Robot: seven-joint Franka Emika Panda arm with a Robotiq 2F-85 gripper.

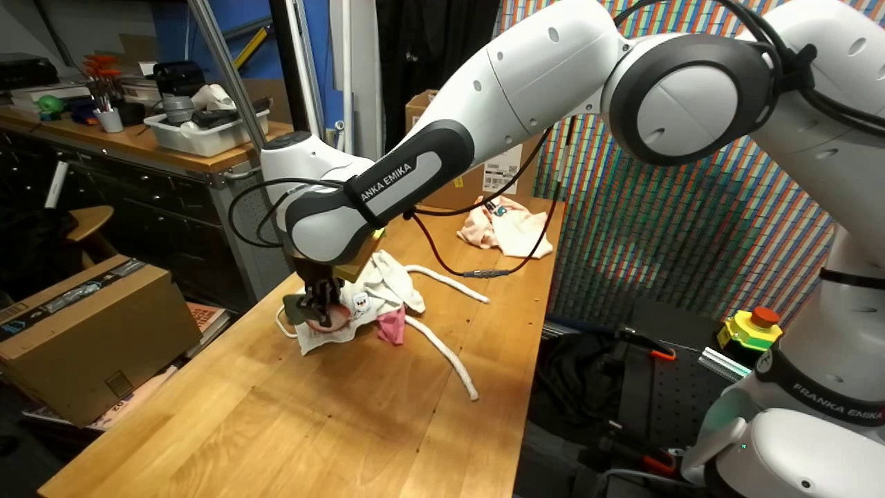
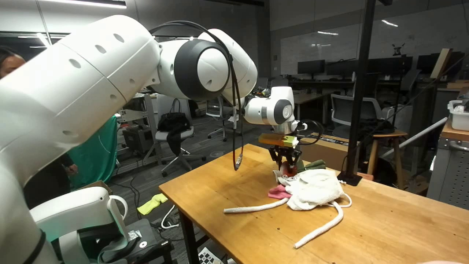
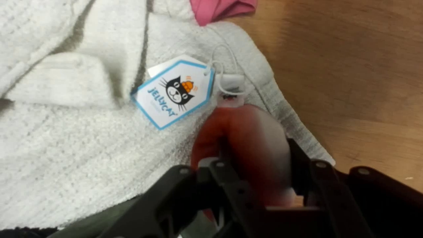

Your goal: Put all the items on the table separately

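Two fingers (image 3: 300,167) of your gripper (image 2: 287,165) stood around the red ball (image 3: 249,138): one seemed sunk in its soft-looking middle and the other lay against its side, so the jaws pinched it, though how firmly could not be told. The gripper pointed downward, probably because the ball sat near the edge of the white cloth (image 3: 99,148), and from above you could take it without dragging much fabric. This cloth was spread directly beneath the jaws. The paper tag (image 3: 173,96) lay flat on it, outside the jaws but near them, and it seemed tied to the ball. The green cloth (image 1: 294,311) was just beside the jaws, so near that perhaps it risked being caught in a lift. Farther from the jaws, the pink cloth (image 2: 279,192) touched the edge of the white cloth, and two white cords (image 1: 446,353) reached out from it; they overlapped or touched, so these items seemed not yet separated. Only the peach cloth (image 1: 508,232) lay well apart from the jaws, perhaps as an item already sorted.

Below the jaws, the table (image 1: 332,429) was of light wood with small dark spots. Well beyond the jaws stood a labelled box (image 1: 470,194) at its far end, a cluttered bench (image 1: 131,145), and, in an exterior view, chairs (image 2: 163,135) on grey carpet (image 2: 210,145).
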